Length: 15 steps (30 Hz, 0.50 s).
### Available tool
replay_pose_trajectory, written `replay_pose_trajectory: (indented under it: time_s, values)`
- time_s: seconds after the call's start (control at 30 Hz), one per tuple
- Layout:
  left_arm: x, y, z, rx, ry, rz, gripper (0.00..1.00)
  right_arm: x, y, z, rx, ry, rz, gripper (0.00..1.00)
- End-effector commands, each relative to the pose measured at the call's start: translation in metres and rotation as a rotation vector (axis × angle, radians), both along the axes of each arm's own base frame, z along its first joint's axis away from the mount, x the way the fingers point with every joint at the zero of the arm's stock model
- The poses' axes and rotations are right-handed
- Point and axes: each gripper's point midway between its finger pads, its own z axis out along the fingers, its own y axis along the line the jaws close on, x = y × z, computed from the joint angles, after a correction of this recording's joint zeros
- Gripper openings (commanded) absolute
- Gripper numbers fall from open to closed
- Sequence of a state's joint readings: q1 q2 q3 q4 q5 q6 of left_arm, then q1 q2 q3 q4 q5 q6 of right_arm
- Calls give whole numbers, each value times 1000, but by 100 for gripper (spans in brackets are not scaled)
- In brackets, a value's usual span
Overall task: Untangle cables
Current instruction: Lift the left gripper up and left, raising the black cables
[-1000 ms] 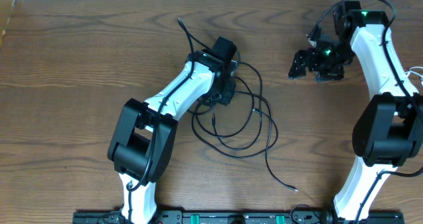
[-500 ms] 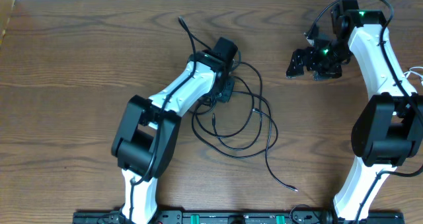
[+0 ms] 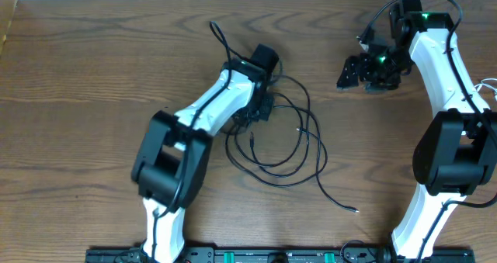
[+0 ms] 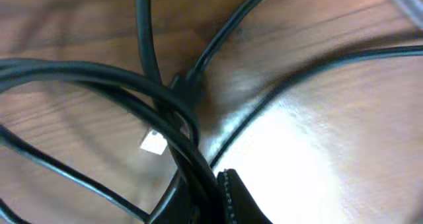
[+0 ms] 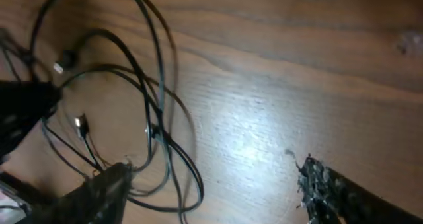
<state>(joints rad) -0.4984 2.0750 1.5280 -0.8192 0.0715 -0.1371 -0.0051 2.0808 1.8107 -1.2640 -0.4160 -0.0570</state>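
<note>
Wooden tabletop (image 3: 93, 69), left to right: my left tool (image 3: 256, 114) pinched shut on the black cable (image 3: 291, 150), looped at centre; my right tool (image 3: 348, 74) gaping, empty, well apart. I should lift slowly, letting loops slip free.

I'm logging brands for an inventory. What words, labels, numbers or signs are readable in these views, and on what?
No readable text in any view.
Black cable: no print visible.
Small white piece among the cable loops: blurred, unreadable.
Rail at the bottom of the overhead view: any markings too small to read.
</note>
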Motion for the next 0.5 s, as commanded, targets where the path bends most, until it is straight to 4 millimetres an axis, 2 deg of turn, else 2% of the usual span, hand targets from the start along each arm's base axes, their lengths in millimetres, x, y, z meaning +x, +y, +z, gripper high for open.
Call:
replay_pose_trajectory:
  time_s: [0.0,0.17,0.27,0.33,0.47]
  values:
    - [21,-4,108,-114,-233,19,8,7,19,5,59,-40,27,78]
    - [17,8,214,-245,-480,40,8,20,45,30,115,-162,81,79]
    - [8,18,267,-315,-614,50,8,29,64,57,178,-273,120,80]
    - [2,24,298,-355,-698,57,8,34,78,81,228,-361,151,81]
    - [-5,35,335,-403,-808,72,8,36,95,120,304,-485,200,82]
